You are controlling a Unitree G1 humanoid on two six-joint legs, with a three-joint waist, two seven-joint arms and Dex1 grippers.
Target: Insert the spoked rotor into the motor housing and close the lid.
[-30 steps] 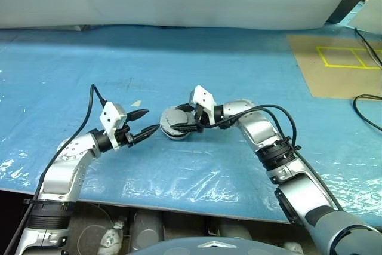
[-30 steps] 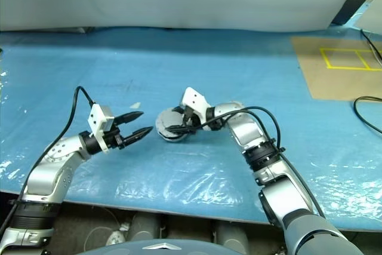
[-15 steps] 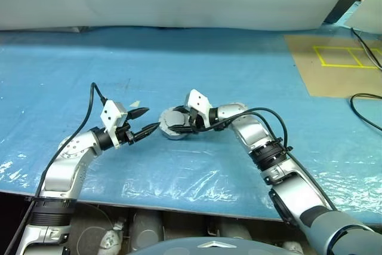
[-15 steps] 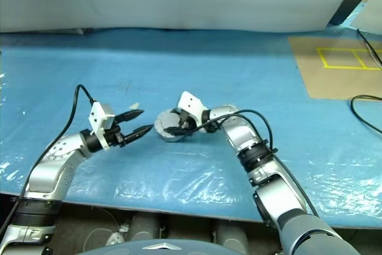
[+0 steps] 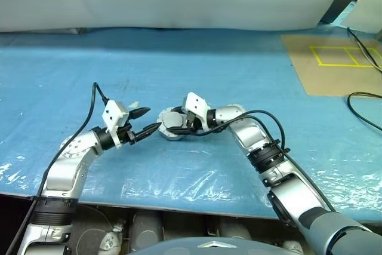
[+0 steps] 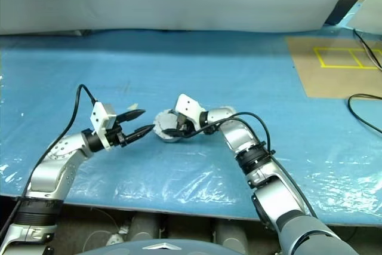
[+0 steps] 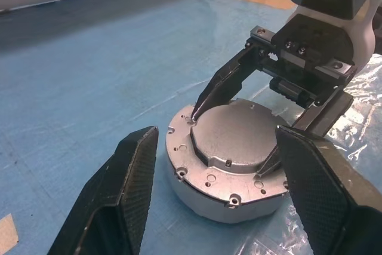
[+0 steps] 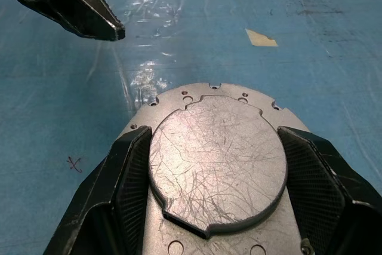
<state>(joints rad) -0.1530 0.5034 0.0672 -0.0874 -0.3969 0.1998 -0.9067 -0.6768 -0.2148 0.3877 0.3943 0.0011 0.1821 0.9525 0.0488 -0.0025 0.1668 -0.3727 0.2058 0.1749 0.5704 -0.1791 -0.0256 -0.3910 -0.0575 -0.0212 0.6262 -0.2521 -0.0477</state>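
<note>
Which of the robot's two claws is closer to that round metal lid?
The right. The right gripper has its fingers on either side of the lid, over the motor housing. The left gripper is open beside the housing, clear of it.

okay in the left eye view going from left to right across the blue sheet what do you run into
Left tool → small scrap of tape, just behind its fingers → motor housing with the lid shut on top → right tool, fingers either side of the lid → cardboard with yellow tape lines at far right.

With the lid (image 7: 236,135) down between the right gripper's (image 7: 234,141) fingers (image 7: 222,85), you can't see inside the motor housing (image 7: 206,192), so the rotor stays hidden.
</note>
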